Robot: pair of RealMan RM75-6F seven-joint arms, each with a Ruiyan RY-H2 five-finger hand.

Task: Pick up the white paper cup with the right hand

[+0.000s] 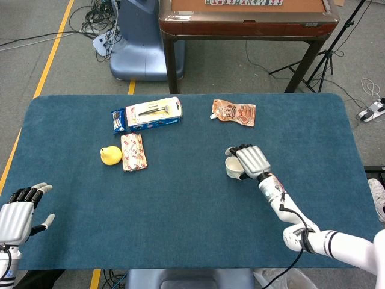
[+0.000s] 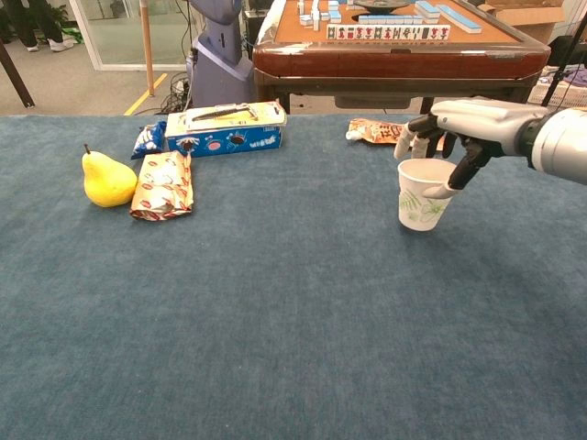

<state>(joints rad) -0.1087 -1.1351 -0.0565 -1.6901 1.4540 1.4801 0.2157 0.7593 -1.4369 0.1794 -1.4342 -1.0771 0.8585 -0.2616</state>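
Right hand (image 2: 456,137) grips the white paper cup (image 2: 422,194) at its rim, fingers curled over the far side; cup upright, right of centre on the blue table (image 2: 275,312); left hand (image 1: 17,217) idle, fingers spread, holding nothing.
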